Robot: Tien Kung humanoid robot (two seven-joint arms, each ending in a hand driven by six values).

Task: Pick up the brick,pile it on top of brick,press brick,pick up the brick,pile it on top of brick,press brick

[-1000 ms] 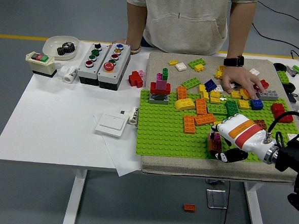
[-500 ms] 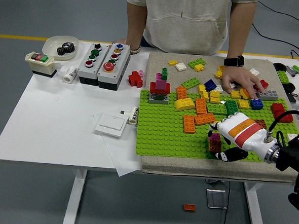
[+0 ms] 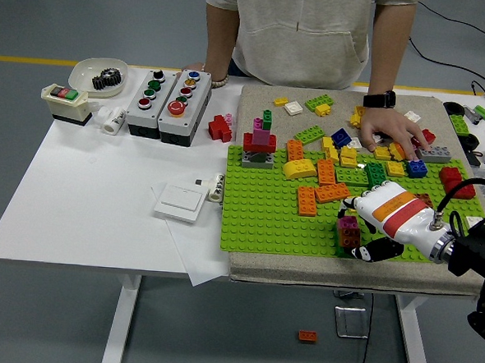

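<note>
Green studded baseplate lay under our right hand, whose glossy white shell had stayed in place since a second earlier. Its fingers stayed curled around the small stack of blocky plastic bricks at the plate's near edge. A person's hand rested on loose bricks.

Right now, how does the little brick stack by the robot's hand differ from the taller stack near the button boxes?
The small stack stands at the baseplate's near edge against the right hand; the tall stack stands free at the far left. The small one shows magenta over brown; the tall one gray, red, pink and green. Both sit upright on the green baseplate.
</note>
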